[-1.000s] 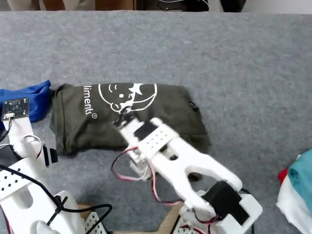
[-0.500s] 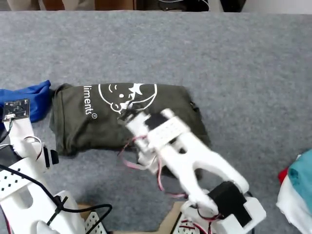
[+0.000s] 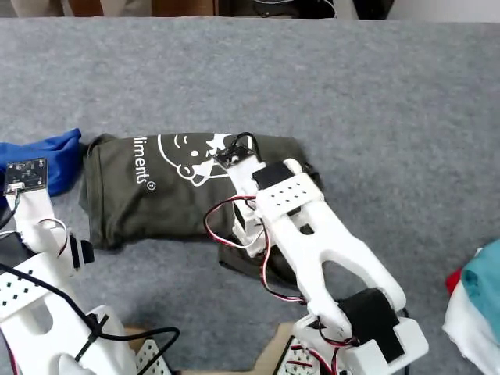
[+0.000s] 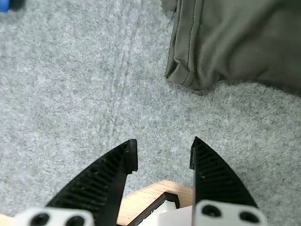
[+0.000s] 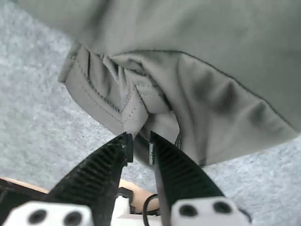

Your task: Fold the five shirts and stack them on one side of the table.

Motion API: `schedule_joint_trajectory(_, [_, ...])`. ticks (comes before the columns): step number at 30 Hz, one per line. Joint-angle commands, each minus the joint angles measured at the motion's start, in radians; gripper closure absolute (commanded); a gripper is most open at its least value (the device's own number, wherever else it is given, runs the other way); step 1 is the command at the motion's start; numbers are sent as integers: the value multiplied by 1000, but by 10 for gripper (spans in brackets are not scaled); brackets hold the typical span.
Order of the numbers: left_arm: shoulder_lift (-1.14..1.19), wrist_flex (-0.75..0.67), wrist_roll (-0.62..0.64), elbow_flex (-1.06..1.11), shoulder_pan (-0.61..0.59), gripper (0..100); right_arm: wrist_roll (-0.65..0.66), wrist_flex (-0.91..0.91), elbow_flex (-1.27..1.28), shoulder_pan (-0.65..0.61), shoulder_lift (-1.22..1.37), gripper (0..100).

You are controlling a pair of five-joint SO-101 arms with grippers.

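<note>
A folded olive green shirt (image 3: 148, 195) with a white print lies at the table's middle left. My right arm (image 3: 293, 219) stretches over its right half. In the right wrist view my right gripper (image 5: 139, 142) is slightly open at a bunched hem of the olive shirt (image 5: 188, 61), with no cloth pinched between the fingertips. The left arm (image 3: 35, 226) stands at the near left. Its gripper (image 4: 163, 153) is open over bare grey table, a short way from the near left corner of the olive shirt (image 4: 225, 42).
A blue shirt (image 3: 51, 156) lies at the left edge beside the olive one. At the right edge sits a pile of teal, white and red cloth (image 3: 476, 301). The far half of the grey table (image 3: 351, 78) is bare.
My right arm has swung farther over the olive shirt, and the shirt's near right edge now bunches under it. The left arm has kept still.
</note>
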Motion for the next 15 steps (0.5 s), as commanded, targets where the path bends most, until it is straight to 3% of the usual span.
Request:
schedule_joint_trajectory(1, [-15, 8, -3, -5, 11, 807, -68, -8, -39, 18, -41, 908])
schedule_joint_trajectory(7, [-15, 9, -3, -5, 9, 807, -210, -11, -28, 18, -41, 908])
schedule_joint_trajectory(15, [-15, 9, -3, -5, 5, 807, -276, -149, 81, 16, -42, 907])
